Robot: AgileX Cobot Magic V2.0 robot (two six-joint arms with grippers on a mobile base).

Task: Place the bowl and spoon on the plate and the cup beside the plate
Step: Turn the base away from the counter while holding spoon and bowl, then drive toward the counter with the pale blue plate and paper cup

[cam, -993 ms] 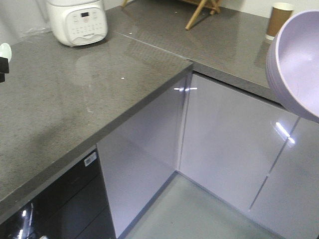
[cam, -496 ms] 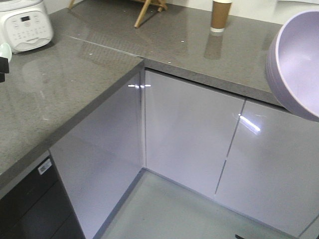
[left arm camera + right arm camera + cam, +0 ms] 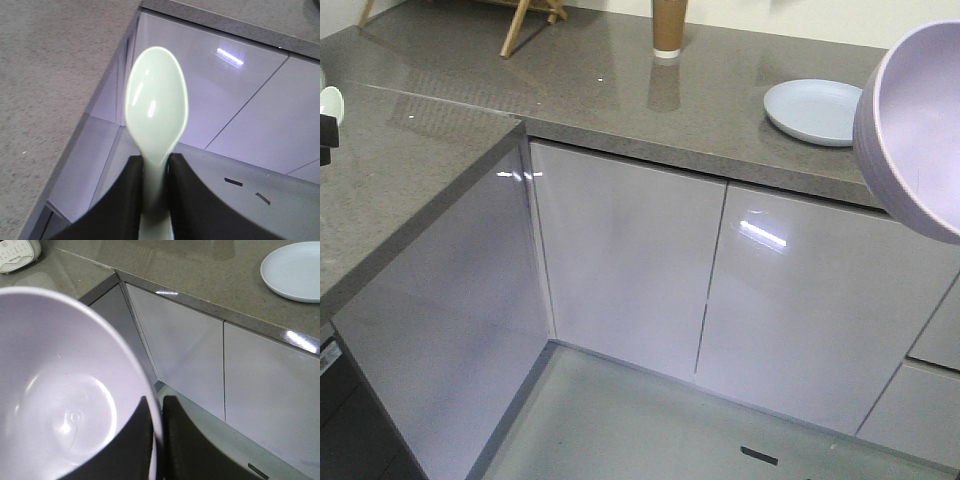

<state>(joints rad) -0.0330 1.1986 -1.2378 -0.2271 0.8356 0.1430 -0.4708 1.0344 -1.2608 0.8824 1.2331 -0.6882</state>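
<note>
My left gripper (image 3: 155, 164) is shut on the handle of the mint-green spoon (image 3: 156, 102), whose head sticks out over the counter corner. The spoon (image 3: 329, 102) also peeks in at the front view's left edge. My right gripper (image 3: 156, 407) is shut on the rim of the lavender bowl (image 3: 60, 385), one finger inside and one outside. The bowl (image 3: 920, 130) hangs tilted in the air at the right. The pale blue plate (image 3: 815, 110) lies empty on the far counter. The brown paper cup (image 3: 668, 25) stands upright to its left, well apart from it.
A grey L-shaped countertop (image 3: 620, 100) wraps round glossy lavender cabinet doors (image 3: 630, 260) above a pale floor (image 3: 650, 430). Wooden legs of a stand (image 3: 520, 22) rest at the back left. A white cooker (image 3: 17, 250) sits at the far left.
The whole scene has slid leftward in the front view: the cooker has left the frame, the cup has shifted left and the plate has come into view. Bowl and spoon stay held.
</note>
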